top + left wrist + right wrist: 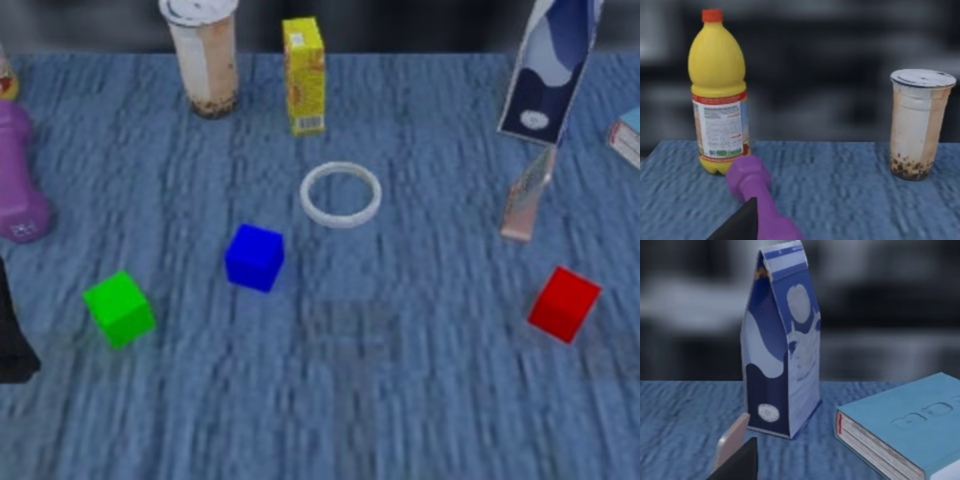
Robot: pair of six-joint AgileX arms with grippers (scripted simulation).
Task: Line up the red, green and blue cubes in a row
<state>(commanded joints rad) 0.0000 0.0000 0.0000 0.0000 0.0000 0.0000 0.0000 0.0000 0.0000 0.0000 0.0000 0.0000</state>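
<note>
Red cube (564,303): plain, matte, sharp-edged; we log it at the tabletop's right, alone, well apart from the other two.

Blue cube (254,257): same shape and finish, left of centre, just below and left of the white ring (341,194), not touching it.

Green cube (119,308): same again, turned slightly, far left, near the blue cube but apart. The three form no row.

Tabletop (400,400): blue, with a rough woven grain.

Ring: smooth, thin, lying flat near centre.

Yellow carton (304,75): tall, printed, upright at the far edge. Beside it a lidded cup (203,55), translucent, with dark pearls at its base.

Purple dumbbell (20,175): glossy, lying at the left edge; behind it, in the left wrist view, a yellow bottle (718,95) with a red cap.

Blue-and-white gable carton (550,70): upright far right, beside a teal hardback book (905,432) lying flat and a thin pinkish slab (528,195).

Our left arm (12,335) shows only as a dark shape at the left edge; we cannot tell how the fingers of either gripper stand.
</note>
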